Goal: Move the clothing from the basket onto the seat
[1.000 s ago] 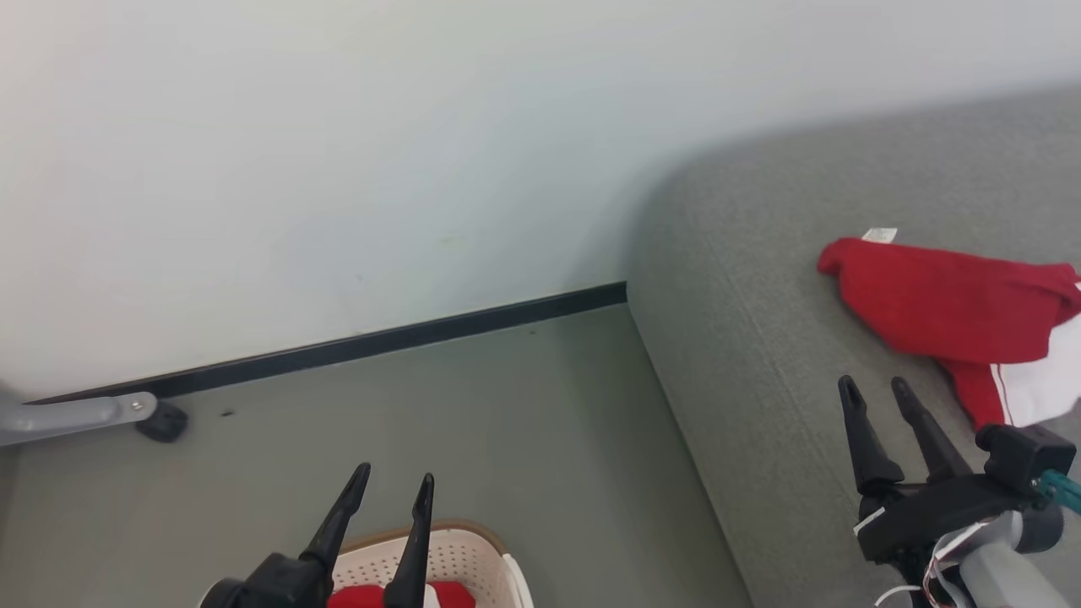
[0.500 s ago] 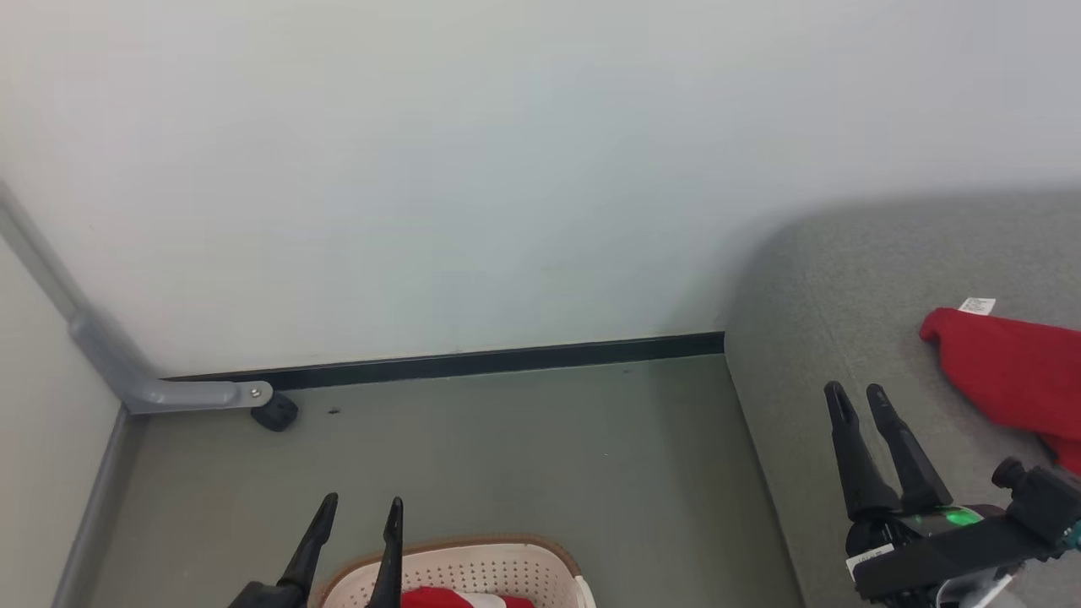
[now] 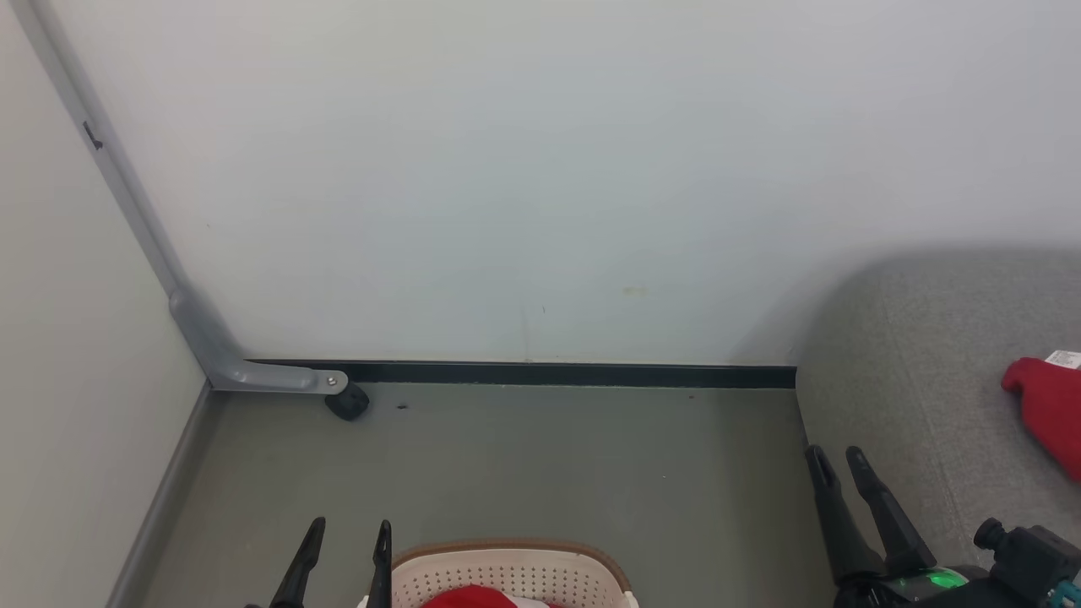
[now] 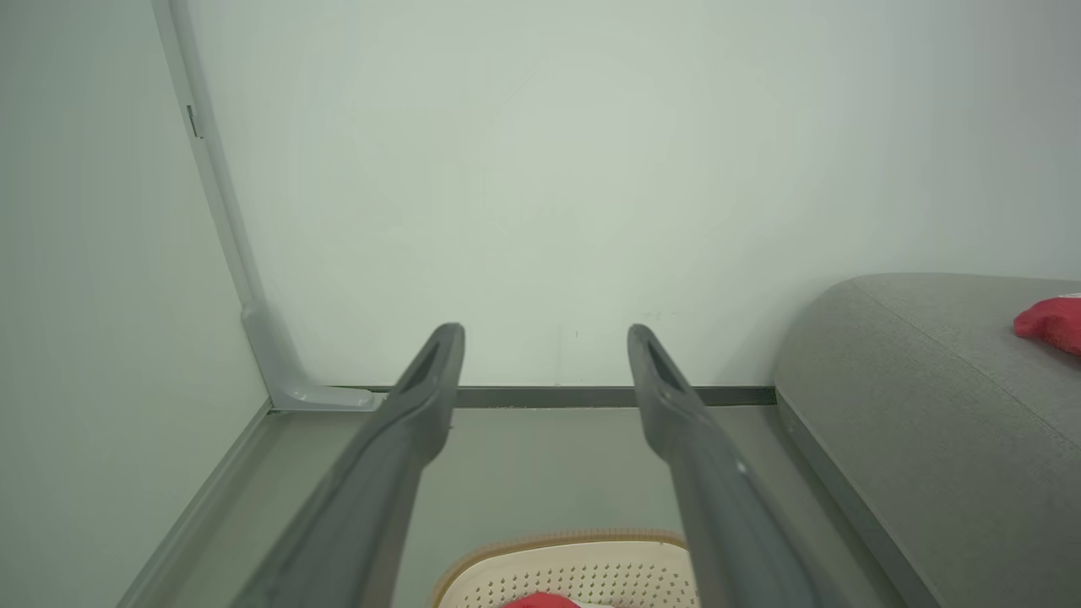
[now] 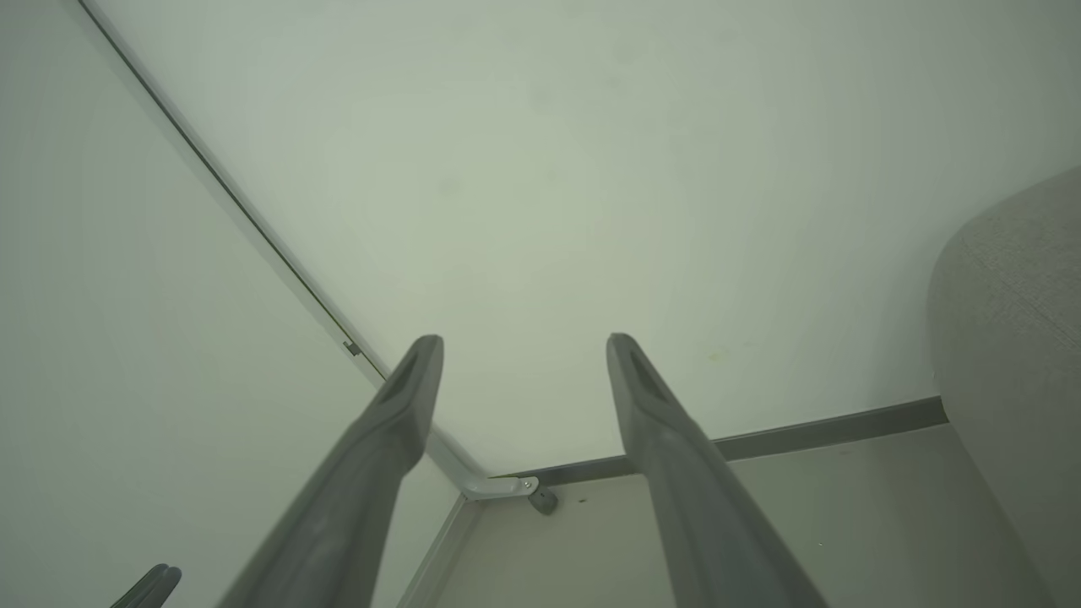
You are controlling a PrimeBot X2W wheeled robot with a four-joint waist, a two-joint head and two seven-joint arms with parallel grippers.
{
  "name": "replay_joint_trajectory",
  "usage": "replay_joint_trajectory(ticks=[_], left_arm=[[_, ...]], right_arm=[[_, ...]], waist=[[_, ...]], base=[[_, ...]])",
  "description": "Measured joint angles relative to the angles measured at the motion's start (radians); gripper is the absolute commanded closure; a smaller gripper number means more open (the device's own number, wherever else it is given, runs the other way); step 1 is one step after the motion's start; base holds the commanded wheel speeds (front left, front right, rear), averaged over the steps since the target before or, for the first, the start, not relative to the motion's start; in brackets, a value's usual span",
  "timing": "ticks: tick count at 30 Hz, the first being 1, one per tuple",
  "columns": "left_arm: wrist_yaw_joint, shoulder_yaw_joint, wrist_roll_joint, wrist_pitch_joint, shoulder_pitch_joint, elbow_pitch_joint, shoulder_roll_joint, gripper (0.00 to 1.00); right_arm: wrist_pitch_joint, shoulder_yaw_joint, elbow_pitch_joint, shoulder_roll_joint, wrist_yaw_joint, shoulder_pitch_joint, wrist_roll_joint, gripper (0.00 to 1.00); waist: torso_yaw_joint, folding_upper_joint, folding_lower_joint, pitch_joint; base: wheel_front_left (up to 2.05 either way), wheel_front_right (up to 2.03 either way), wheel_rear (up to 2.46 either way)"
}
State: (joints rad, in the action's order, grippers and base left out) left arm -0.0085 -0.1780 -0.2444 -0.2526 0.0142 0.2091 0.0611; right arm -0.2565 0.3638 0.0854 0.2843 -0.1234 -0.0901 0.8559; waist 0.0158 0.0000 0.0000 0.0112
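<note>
The cream basket (image 3: 507, 574) with its brown rim sits at the bottom edge of the head view, and red clothing (image 3: 464, 598) peeks out of it. It also appears in the left wrist view as the basket (image 4: 583, 570). Another red garment (image 3: 1047, 409) with a white tag lies on the grey seat (image 3: 912, 405) at the right; the left wrist view catches that garment (image 4: 1051, 321) on the seat (image 4: 946, 397) too. My left gripper (image 3: 349, 530) hovers open just left of the basket, empty. My right gripper (image 3: 836, 456) stands open and empty over the seat's left edge.
A pale wall rises ahead, with a dark skirting strip (image 3: 549, 373) along the grey floor (image 3: 507, 464). In the left corner, a grey bracket (image 3: 253, 371) ends in a black caster (image 3: 346, 401). A second wall closes the left side.
The head camera has swung left, so the seat and its red garment slid to the right edge and the corner bracket came further in. Both grippers stayed open.
</note>
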Motion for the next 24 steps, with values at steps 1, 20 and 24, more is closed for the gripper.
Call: replay_joint_trajectory(ticks=[1,20,24], left_arm=[[0.0,0.0,0.001,0.0,0.001,0.001,-0.001,0.0],[0.0,0.014,0.016,0.0,0.052,0.03,-0.004,0.0],[0.0,0.015,0.016,0.0,0.052,0.035,-0.004,0.0]], right_arm=[[0.0,0.0,0.001,0.0,0.0,0.006,-0.012,0.0],[0.0,-0.033,0.127,-0.031,0.063,0.098,-0.243,0.0],[0.0,-0.036,0.137,-0.03,0.072,0.098,-0.272,0.0]], waist=[[0.006,0.0,0.0,0.001],[0.005,0.0,0.0,0.008],[0.0,0.0,0.0,0.007]], base=[[0.0,0.0,0.0],[0.0,0.0,0.0],[0.0,0.0,0.0]])
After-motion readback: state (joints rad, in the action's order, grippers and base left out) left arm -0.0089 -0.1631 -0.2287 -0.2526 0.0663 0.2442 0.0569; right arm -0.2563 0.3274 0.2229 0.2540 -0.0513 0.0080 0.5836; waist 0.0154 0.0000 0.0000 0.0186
